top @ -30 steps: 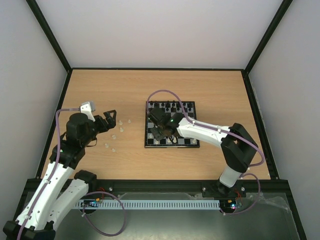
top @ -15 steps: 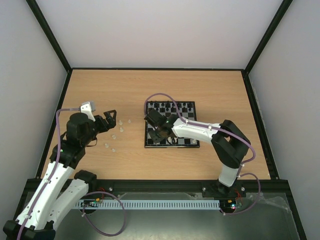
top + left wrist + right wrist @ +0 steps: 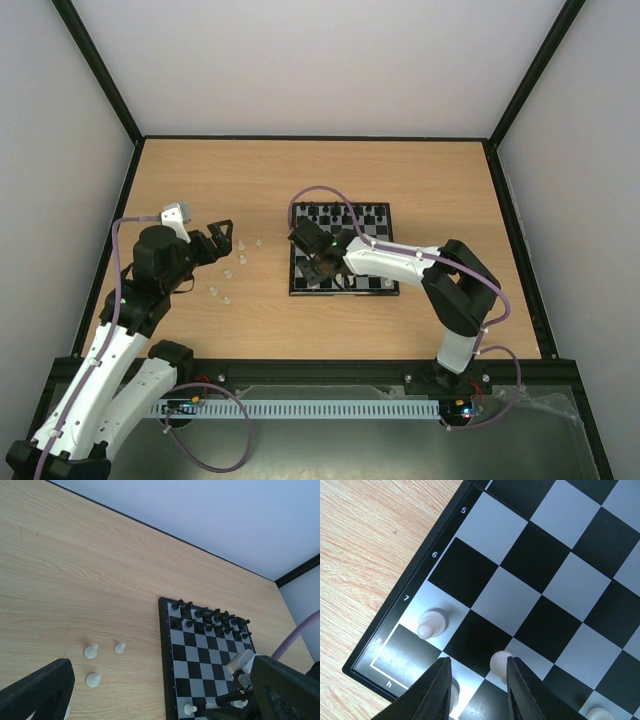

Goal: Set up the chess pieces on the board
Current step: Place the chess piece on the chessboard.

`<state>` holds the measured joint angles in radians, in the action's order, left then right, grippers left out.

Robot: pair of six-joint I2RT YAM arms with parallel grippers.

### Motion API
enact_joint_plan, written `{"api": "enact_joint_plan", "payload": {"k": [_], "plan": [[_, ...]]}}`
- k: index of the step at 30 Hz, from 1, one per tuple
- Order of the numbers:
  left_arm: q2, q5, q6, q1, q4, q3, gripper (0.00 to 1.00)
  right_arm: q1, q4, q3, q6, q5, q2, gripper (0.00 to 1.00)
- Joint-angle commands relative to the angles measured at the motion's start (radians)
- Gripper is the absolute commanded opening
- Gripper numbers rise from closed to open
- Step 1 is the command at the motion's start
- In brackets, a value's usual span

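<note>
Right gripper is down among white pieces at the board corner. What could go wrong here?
The right gripper has open fingers flanking a white piece; closing off-centre may tip it. A second white piece is half hidden against one finger and could be dragged. A sideways move might knock the pawn on row 7.

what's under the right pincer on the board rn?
Right wrist view: one white piece stands on the board between the open fingers of the right pincer. A second white piece peeks past one finger, mostly covered. Squares beneath the fingers are hidden.
</note>
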<state>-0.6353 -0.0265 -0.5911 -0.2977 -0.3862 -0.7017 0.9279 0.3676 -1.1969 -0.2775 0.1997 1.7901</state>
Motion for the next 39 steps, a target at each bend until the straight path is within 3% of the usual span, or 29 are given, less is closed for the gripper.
{"api": "enact_joint_plan", "payload": {"k": [1,11,17,32,39], "plan": [[0.007,-0.004,0.001,0.005,0.029,0.002,0.99,-0.003,0.009,0.029,-0.009,0.018,-0.046,0.32],[0.009,-0.012,-0.003,0.004,0.031,0.003,1.0,-0.007,0.004,0.05,-0.024,0.061,-0.097,0.31],[0.013,-0.015,-0.003,0.003,0.026,0.0,0.99,-0.017,0.006,0.051,-0.035,0.049,-0.051,0.21],[0.016,-0.01,-0.001,0.004,0.023,0.004,0.99,-0.033,0.006,0.05,-0.039,-0.009,0.013,0.23],[0.013,-0.008,-0.001,0.005,0.027,0.007,1.0,-0.034,0.001,0.039,-0.04,-0.042,0.038,0.14]]}}
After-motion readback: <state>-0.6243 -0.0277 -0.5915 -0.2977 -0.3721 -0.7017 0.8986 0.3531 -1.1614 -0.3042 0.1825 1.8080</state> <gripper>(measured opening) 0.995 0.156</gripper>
